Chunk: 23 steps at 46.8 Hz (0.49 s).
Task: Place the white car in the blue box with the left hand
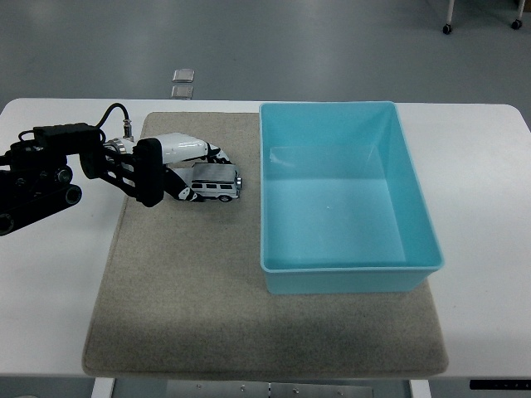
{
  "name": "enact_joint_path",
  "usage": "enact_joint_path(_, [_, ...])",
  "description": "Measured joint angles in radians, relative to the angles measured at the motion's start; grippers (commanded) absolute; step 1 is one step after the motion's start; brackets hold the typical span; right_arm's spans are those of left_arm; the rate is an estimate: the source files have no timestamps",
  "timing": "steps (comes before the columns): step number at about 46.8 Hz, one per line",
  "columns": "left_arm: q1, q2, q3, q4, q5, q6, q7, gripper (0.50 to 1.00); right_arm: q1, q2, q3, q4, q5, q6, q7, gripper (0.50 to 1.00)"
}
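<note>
**Op:** Right, logging what I see from the head view. My left hand (178, 166) comes in from the left edge over the white bench (50, 282) and sits against the white car (216, 184). White fingers (189, 148) curl over the car's far side, and another digit shows low at its left end.

**Obs:** Is that a closed grasp?

**Op:** The fingers are wrapped onto the car, touching it on at least two sides. Contact under the palm is hidden, so I cannot tell how firm it is. The car's left end is covered by the hand; only the roof, side windows and right end are clear.

**Obs:** Where is the car?

**Op:** On the grey mat (191, 307), near the mat's far edge, just left of the blue box (419, 207). It is beside the box wall, apart from it, not inside.

**Obs:** And the arm?

**Op:** Black forearm (41, 178) cut off by the left edge; a cable loops above the wrist.
</note>
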Motion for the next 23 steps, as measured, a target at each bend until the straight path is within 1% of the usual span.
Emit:
enact_joint_path(2, [-0.001,0.0,0.0,0.007,0.0,0.0,0.0,0.731,0.0,0.0,0.0,0.0,0.0,0.0,0.0,0.936])
enact_joint_path(5, [-0.002,-0.003,0.0,0.017,0.0,0.0,0.001,0.664,0.0,0.0,0.0,0.0,0.0,0.0,0.0,0.936])
enact_joint_path(9, [-0.006,-0.004,0.0,0.021,0.0,0.0,0.001,0.604,0.0,0.0,0.0,0.0,0.0,0.0,0.0,0.936])
enact_joint_path(11, [-0.006,-0.003,0.0,0.021,-0.001,0.0,0.001,0.564,0.0,0.0,0.0,0.0,0.0,0.0,0.0,0.936])
enact_joint_path(13, [-0.009,-0.002,0.0,0.021,-0.001,0.0,0.002,0.512,0.0,0.0,0.0,0.0,0.0,0.0,0.0,0.936])
enact_joint_path(14, [-0.013,0.0,0.0,0.021,-0.001,0.0,0.001,0.5,0.0,0.0,0.0,0.0,0.0,0.0,0.0,0.936])
enact_joint_path(23, [-0.048,0.012,0.0,0.007,-0.002,-0.017,0.002,0.5,0.0,0.0,0.0,0.0,0.0,0.0,0.0,0.936])
